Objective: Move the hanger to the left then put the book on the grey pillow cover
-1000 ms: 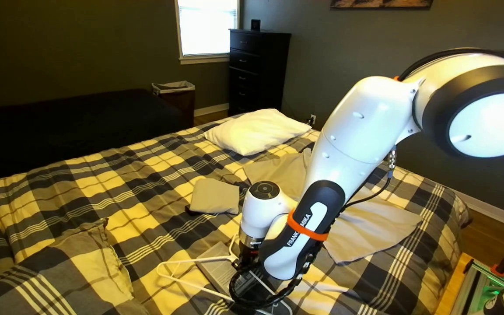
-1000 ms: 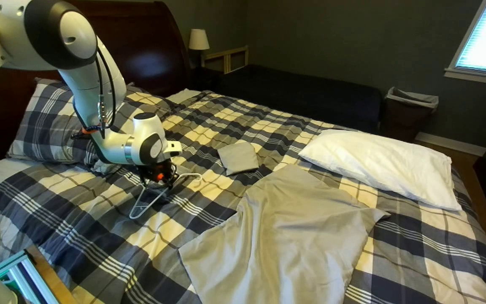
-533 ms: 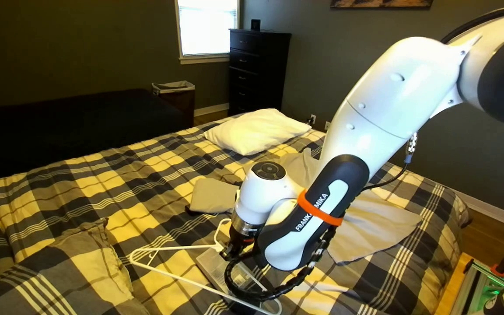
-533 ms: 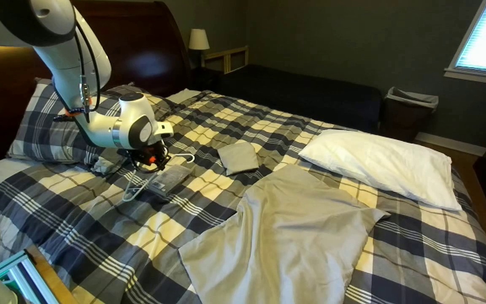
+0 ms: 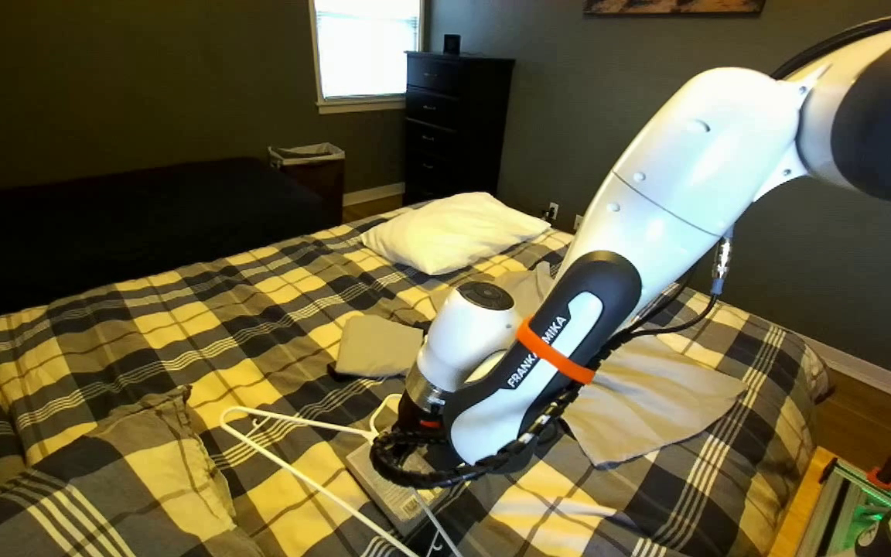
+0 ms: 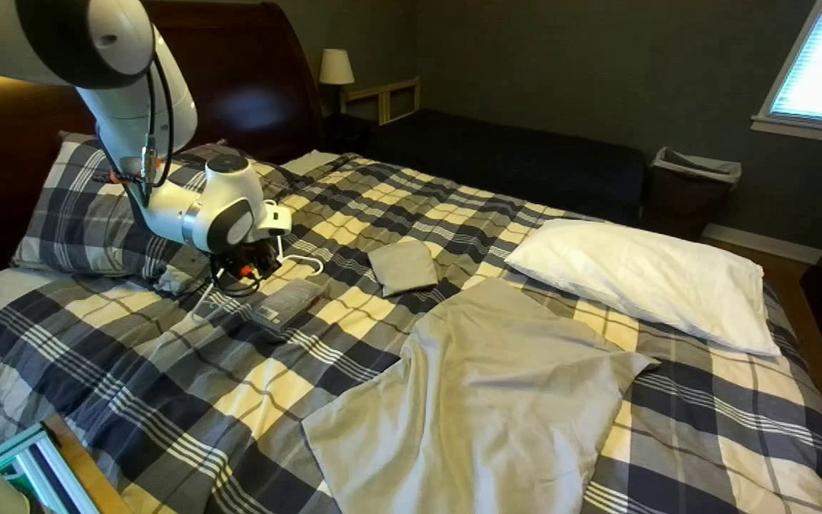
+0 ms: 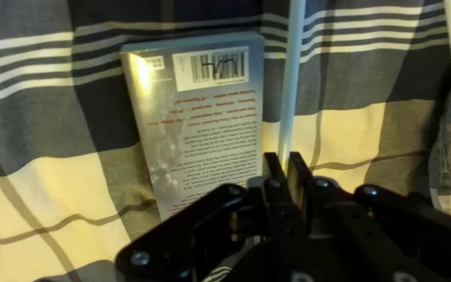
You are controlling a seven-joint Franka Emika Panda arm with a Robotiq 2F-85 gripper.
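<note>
Both fingers of the black pincer [image 7: 283, 157] are pressed together around one bar of the white hanger [image 7: 291, 78], which tilts beneath the arm [image 5: 670, 170] and is partly hidden by it in both exterior views; whether any of it touches the plaid bedspread [image 7: 49, 176], I cannot tell; another of its bars runs along the right edge of the wrist view; just left of the pinched bar there, the book [image 7: 210, 117] lies flat on the bedspread, barcoded side up, one end hidden behind the pincer; beyond, in both exterior views, a small folded tan-grey square [image 6: 404, 268] sits just beside a corner of the grey pillow cover [image 6: 496, 400], which spreads rumpled over the bedspread, well apart from the book; farther off rests a plump white pillow [image 6: 646, 282], near the cover and apart from it; past it, in both exterior views, stands a dark bin [image 6: 686, 203] with a pale liner [image 6: 696, 167] folded over its rim; farthest back, in an exterior view, rise a black chest of drawers [image 5: 461, 124] and, beside it, a bright window [image 5: 368, 50].
</note>
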